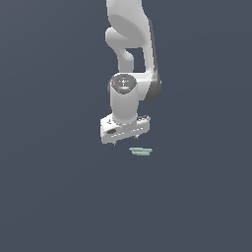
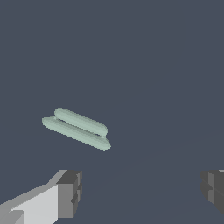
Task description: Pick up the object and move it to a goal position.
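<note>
Lying outside the gripper's (image 2: pixel 140 192) spread jaws, seemingly untouched; object (image 2: pixel 76 127).

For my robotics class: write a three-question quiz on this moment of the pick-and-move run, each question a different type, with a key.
1. True or false: the hand already holds the pale green bar.
2. Multiple choice: the fingers are A) wide apart, B) shut, C) hidden.
3. Fill in: in the exterior view the bar lies toward that view's ____ of the hand.

Key: 1 false, the bar lies clear of the fingers; 2 A; 3 right.
</note>
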{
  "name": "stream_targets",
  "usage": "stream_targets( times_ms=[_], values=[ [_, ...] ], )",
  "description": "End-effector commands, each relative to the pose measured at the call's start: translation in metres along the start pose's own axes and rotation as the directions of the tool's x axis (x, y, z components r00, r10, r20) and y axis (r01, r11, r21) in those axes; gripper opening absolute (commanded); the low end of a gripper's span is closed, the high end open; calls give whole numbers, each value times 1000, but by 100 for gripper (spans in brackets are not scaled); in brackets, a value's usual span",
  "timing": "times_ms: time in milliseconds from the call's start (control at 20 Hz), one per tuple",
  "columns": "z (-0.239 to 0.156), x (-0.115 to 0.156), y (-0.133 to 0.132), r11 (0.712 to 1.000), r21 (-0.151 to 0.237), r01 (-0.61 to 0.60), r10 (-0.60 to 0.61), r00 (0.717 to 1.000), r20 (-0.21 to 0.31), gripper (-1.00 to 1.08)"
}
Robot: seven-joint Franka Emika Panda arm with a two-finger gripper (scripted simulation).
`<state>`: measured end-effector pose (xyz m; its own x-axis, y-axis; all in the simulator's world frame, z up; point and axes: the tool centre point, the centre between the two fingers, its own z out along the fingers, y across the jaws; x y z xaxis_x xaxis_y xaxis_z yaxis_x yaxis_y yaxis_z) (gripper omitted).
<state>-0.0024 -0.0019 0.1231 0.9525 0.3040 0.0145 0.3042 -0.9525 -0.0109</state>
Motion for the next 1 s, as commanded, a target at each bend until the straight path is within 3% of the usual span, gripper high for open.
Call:
stream_targets(
  times_ms=[0,450,700,950],
  values=[
    [8,0,-3,997,5,71,-71,997,-7,108],
    [35,0,-15,947,19,322,-320,946,-45,108],
    [47,0,-23,892,20,451,-449,891,-74,108],
    [58,1,-32,821,15,571,-567,817,-107,108]
  ],
)
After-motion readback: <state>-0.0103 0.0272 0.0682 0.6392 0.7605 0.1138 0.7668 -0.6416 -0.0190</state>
